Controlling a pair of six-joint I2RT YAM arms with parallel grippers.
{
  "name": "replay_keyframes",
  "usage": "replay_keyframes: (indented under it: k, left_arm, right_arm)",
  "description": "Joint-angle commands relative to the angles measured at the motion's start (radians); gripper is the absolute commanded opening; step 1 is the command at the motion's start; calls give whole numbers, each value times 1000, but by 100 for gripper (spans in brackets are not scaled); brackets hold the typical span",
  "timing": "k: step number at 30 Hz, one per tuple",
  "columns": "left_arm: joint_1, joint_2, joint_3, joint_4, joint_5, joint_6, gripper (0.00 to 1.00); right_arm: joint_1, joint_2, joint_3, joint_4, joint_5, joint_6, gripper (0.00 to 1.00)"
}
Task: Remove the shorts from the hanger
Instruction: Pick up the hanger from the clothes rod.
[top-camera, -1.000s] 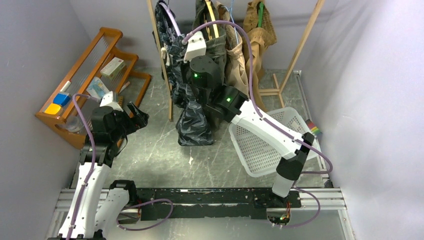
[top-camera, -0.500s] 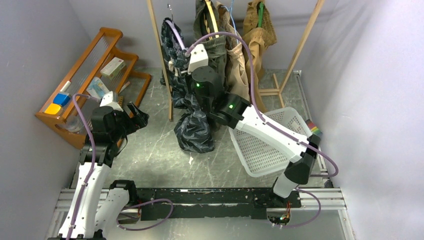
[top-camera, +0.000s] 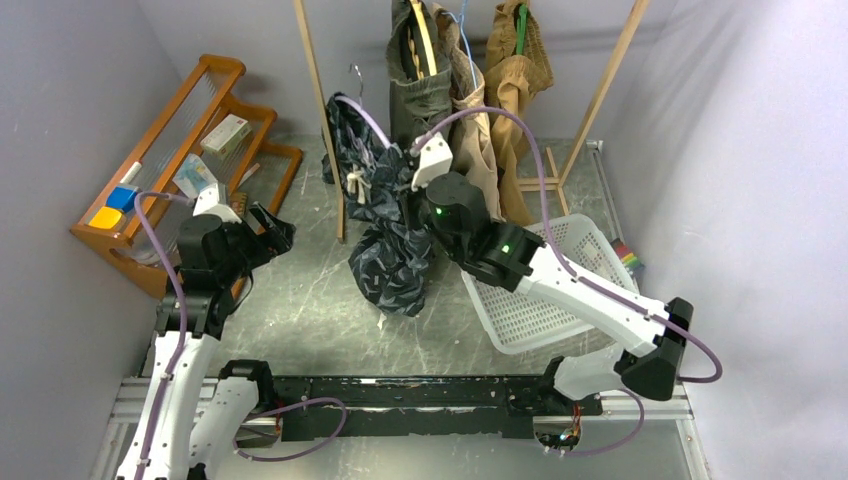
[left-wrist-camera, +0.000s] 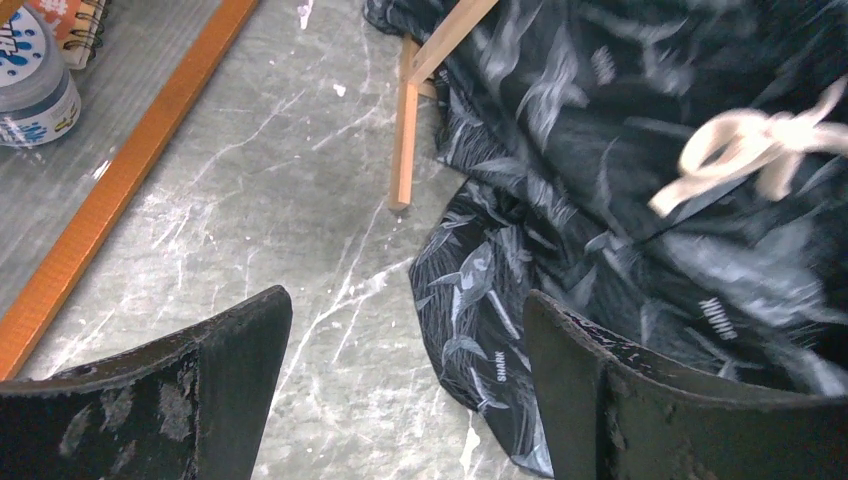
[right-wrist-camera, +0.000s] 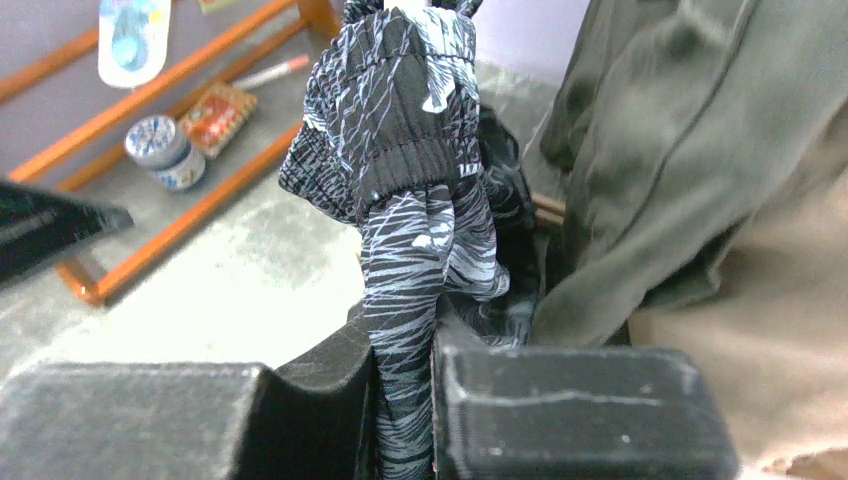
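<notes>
The pulling-off step is in hand: the right gripper (right-wrist-camera: 405, 385) is pinched shut on the navy shorts (top-camera: 385, 250), which droop beside the rack post (top-camera: 322, 120), hem on the table (top-camera: 300, 310). The left gripper (left-wrist-camera: 400, 390) gapes empty. The next move is probably to bring them, still on their hanger, across to the left gripper.

left arm (top-camera: 175, 345), right arm (top-camera: 590, 295): white link shells, black joint housings. lilac cable (top-camera: 497, 109) loops back from each wrist. Two green LEDs (top-camera: 437, 212) behind right gripper (right-wrist-camera: 405, 375). fingers (left-wrist-camera: 225, 370) matte black, scuffed.
</notes>
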Motion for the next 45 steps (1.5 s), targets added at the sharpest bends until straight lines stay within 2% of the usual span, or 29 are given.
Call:
replay_keyframes:
  k: [1, 6, 9, 15, 23, 26, 28, 31, 34, 36, 40, 45]
  left_arm:
    - [-1, -29, 25, 50, -4, -25, 90]
    - [-1, -24, 52, 26, 5, 2, 90]
    - [-1, -55, 33, 76, 34, 5, 90]
    - [-1, -87, 21, 118, 63, 12, 91]
    - [-1, -96, 57, 113, 86, 54, 91]
    - [-1, -108, 69, 140, 131, 79, 91]
    - [-1, -121, 76, 153, 157, 92, 90]
    - [-1, -149, 89, 161, 177, 106, 90]
    - [-1, -175, 94, 164, 185, 103, 89]
    - [-1, -188, 90, 164, 204, 97, 88]
    - [-1, -184, 69, 191, 334, 133, 88]
    - [-1, -110, 61, 194, 464, 145, 87]
  right_arm:
    - [1, -105, -78, 18, -71, 61, 0]
    - [1, -244, -242, 16, -141, 89, 0]
    - [1, -308, -325, 9, -227, 80, 0]
    - [0, -353, -342, -68, -304, 55, 0]
    - [0, -435, -352, -68, -428, -22, 0]
    - [0, -422, -339, -44, -568, -36, 0]
    - [0, -402, -327, -46, -604, -48, 0]
    - [0, -362, -333, -41, -572, -67, 0]
    - [-1, -301, -352, -6, -483, -22, 0]
    - [0, -255, -372, 47, -476, -3, 0]
    - [-1, -179, -354, 79, -541, 14, 0]
    - [-1, -147, -333, 104, -627, 13, 0]
